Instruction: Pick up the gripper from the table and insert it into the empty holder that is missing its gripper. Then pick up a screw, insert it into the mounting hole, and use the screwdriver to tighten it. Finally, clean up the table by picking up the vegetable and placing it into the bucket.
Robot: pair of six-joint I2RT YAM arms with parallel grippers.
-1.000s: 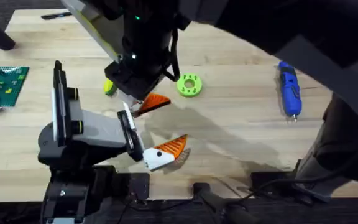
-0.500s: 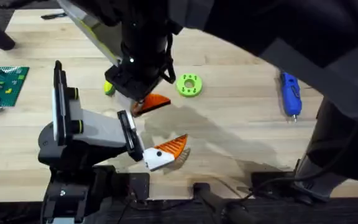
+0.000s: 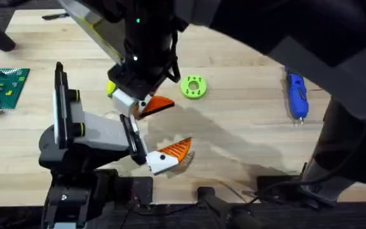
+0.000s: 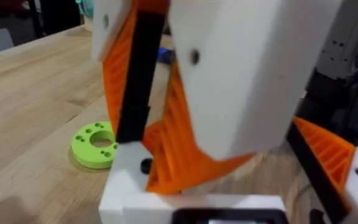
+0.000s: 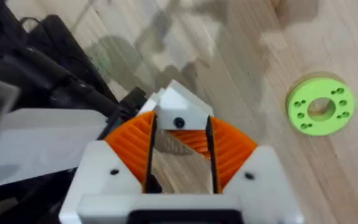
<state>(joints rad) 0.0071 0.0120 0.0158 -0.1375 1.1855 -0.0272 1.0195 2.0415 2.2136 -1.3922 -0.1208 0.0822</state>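
I see my right end effector [image 3: 146, 102] open around the small orange ribbed plastic wedge [image 3: 159, 104], directly above the left end effector's [image 3: 164, 159] white angular holder [image 3: 131, 133]; left's state unclear.

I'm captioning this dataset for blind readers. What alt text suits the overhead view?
A dark robot arm reaches over a wooden table, its end effector low beside an orange wedge. Nearby lie a green disc and a blue screwdriver.
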